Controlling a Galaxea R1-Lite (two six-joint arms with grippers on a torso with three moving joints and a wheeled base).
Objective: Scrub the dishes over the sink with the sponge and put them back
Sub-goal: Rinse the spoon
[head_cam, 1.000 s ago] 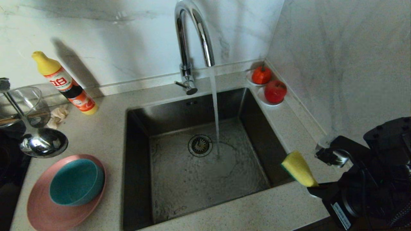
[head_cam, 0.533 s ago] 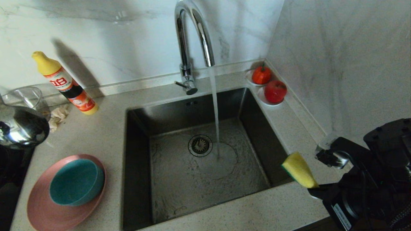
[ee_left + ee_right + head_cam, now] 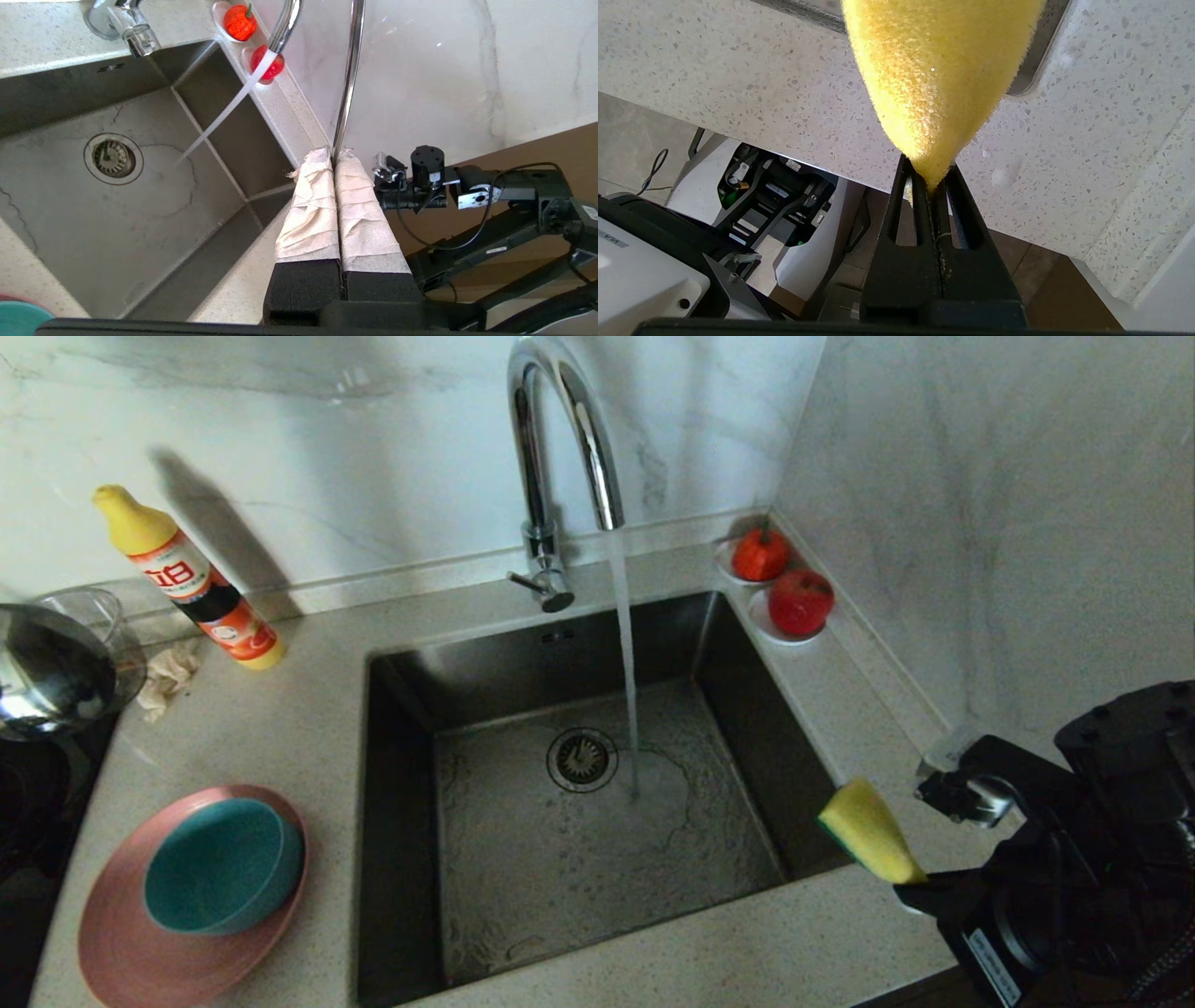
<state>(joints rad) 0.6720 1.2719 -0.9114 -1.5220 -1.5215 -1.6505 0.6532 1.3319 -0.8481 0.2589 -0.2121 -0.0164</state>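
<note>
- At the far left edge a shiny metal spoon [image 3: 47, 677] is lifted above the speckled stone worktop [image 3: 308, 728]; the left pincer [image 3: 335, 154], its fingers [image 3: 310, 205] wrapped in crinkled pale tape, is clamped tight on the thin handle.
- Behind it stands a clear glass bowl [image 3: 93, 616].
- A yellow-capped bottle [image 3: 187, 579] stands in front of the marble wall; its orange label is not legible.
- A smooth teal bowl [image 3: 219, 868] sits in a round pink plate [image 3: 121, 952].
- The square steel sink [image 3: 560, 859] takes a stream from the curved chrome tap [image 3: 560, 429].
- Two red fruits [image 3: 784, 579] rest on white saucers.
- The right pincer [image 3: 931, 186] pinches the porous yellow sponge [image 3: 868, 831] by one end, over the sink's right rim.
</note>
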